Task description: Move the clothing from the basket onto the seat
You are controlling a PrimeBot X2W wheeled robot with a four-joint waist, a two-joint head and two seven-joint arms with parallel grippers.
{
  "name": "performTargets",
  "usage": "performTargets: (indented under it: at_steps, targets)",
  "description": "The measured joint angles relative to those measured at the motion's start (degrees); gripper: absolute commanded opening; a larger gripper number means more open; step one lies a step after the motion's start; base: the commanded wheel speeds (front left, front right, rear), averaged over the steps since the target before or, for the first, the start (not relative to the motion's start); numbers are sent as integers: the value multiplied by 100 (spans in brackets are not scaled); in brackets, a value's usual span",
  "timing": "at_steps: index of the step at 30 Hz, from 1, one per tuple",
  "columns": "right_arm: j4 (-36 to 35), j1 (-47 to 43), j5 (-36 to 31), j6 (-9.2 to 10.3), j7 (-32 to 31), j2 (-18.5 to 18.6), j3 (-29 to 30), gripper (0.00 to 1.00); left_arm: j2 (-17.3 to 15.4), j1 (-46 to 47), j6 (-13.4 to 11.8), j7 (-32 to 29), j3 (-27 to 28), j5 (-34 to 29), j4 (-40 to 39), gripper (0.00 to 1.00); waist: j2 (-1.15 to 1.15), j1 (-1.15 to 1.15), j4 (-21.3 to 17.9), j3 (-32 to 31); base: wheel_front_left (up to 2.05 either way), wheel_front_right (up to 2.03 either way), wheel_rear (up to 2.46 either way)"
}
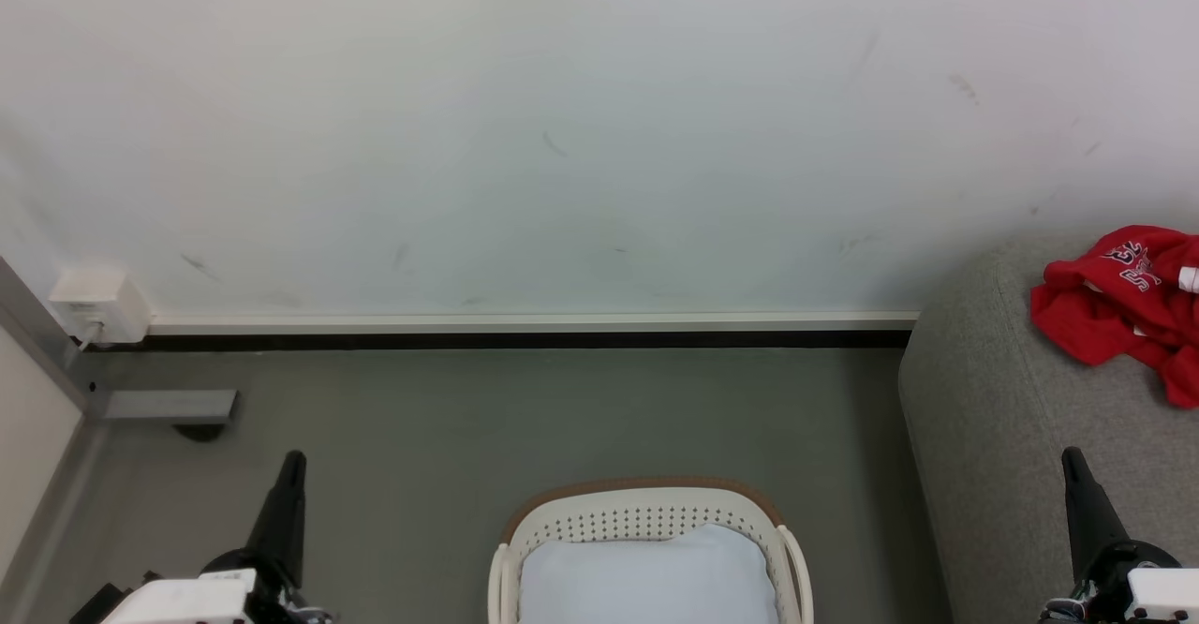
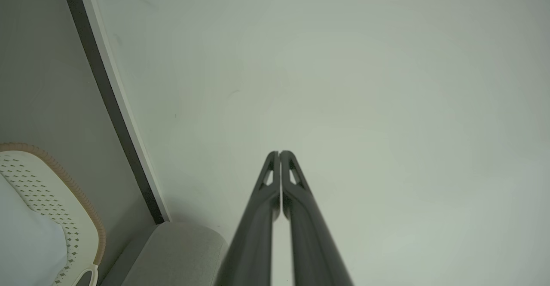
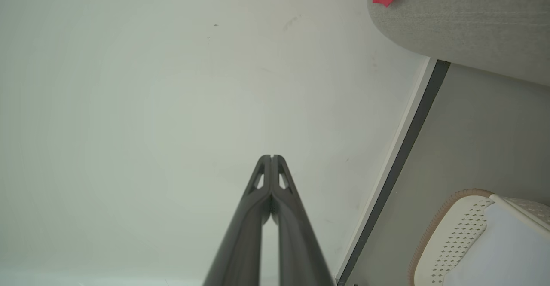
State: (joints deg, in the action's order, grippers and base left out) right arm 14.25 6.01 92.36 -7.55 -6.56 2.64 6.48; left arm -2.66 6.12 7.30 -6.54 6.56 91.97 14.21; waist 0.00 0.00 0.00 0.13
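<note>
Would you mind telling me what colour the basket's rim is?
The basket's rim is brown, above cream perforated sides; clearest in the head view.

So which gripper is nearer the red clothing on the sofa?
Right. The right gripper is beside the sofa, close to the clothing; the left gripper is on the basket's far side.

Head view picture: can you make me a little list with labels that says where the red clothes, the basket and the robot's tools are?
red clothing: crumpled on the sofa, far right
basket: on the floor, bottom middle, cut off by the picture's edge
inside the basket: a pale blue pad
left tool: shut, holding nothing, pointing up at the lower left
right tool: shut, holding nothing, lower right, in front of the sofa
behind everything: white wall
</note>
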Motion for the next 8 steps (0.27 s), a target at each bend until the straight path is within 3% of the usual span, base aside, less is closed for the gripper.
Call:
performTargets:
  at_steps: [8]
  targets:
    - [0,0,0,0,0,0,0,0,0,0,0,0,0,0,0,0,0,0,0,0,0,0,0]
